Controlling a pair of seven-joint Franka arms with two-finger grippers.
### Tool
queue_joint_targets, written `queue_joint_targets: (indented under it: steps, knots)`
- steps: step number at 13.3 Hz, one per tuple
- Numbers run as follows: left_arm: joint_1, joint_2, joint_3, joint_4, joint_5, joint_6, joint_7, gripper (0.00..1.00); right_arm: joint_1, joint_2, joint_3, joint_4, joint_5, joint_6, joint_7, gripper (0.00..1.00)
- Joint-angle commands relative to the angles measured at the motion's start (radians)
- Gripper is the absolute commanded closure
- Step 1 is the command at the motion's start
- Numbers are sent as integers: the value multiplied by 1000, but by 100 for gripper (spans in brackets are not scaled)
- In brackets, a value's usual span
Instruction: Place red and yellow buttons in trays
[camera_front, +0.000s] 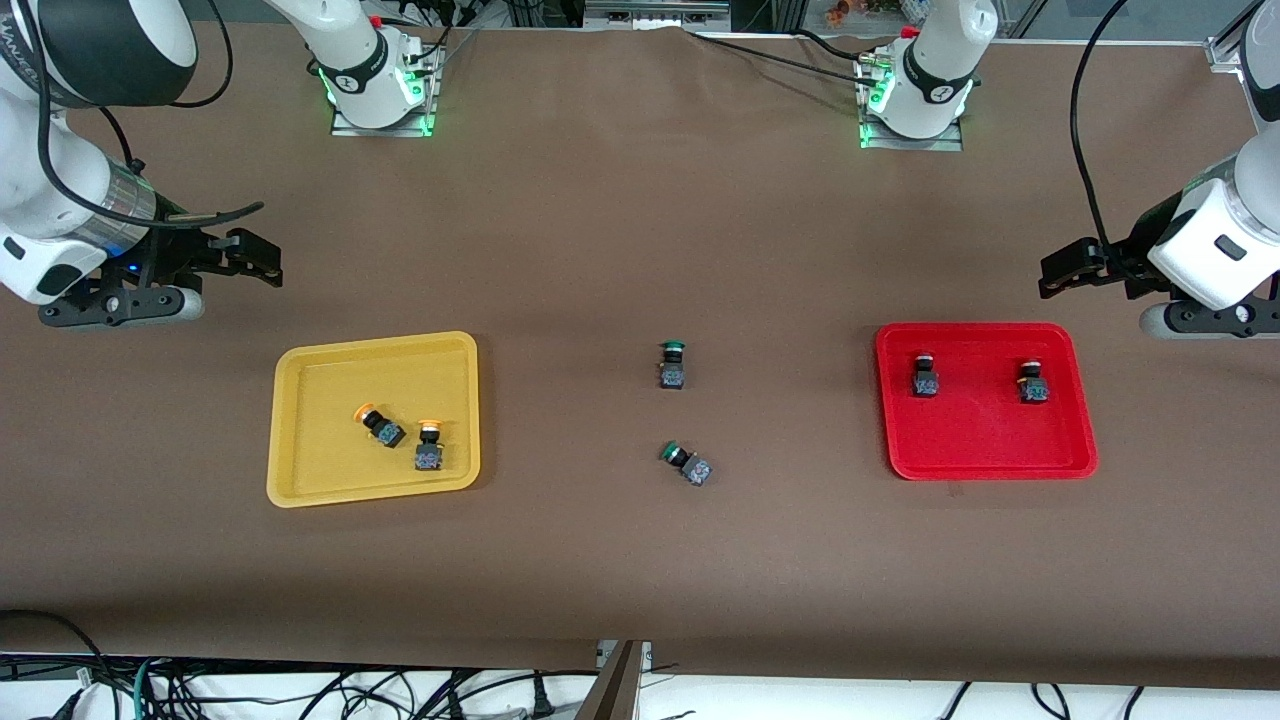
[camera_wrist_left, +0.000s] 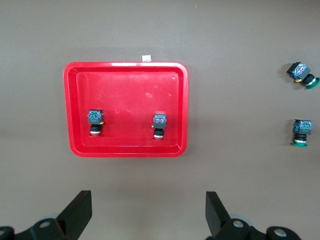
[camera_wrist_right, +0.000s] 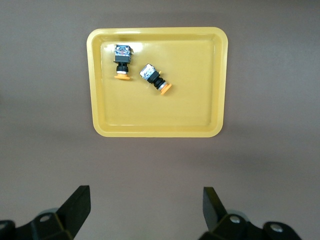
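Observation:
The yellow tray (camera_front: 300, 470) lies toward the right arm's end and holds two orange-yellow-capped buttons (camera_front: 379, 424) (camera_front: 430, 447); the right wrist view shows the tray (camera_wrist_right: 210, 115) and both buttons (camera_wrist_right: 122, 60) (camera_wrist_right: 155, 79). The red tray (camera_front: 985, 450) lies toward the left arm's end and holds two red-capped buttons (camera_front: 925, 377) (camera_front: 1034, 383); the left wrist view shows the tray (camera_wrist_left: 127, 82) and both buttons (camera_wrist_left: 95, 121) (camera_wrist_left: 159, 125). My right gripper (camera_front: 255, 262) (camera_wrist_right: 146, 210) is open and empty, up over bare table beside the yellow tray. My left gripper (camera_front: 1062, 275) (camera_wrist_left: 149, 212) is open and empty, up beside the red tray.
Two green-capped switches (camera_front: 672, 366) (camera_front: 687, 463) lie on the brown table midway between the trays; both show in the left wrist view (camera_wrist_left: 300, 74) (camera_wrist_left: 302, 132). The arm bases stand along the table's farthest edge from the front camera. Cables hang below the nearest edge.

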Motion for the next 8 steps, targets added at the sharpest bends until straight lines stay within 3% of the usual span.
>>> queue_joint_targets:
  steps: [1, 8]
  knots:
    - [-5, 13, 4, 33, -21, -19, 3, 0, -20, -16, 26, 0, -14, -12, 1, 1]
    - [-2, 13, 6, 33, -21, -19, 4, 0, -20, -3, 25, 37, -16, -15, -5, 1]
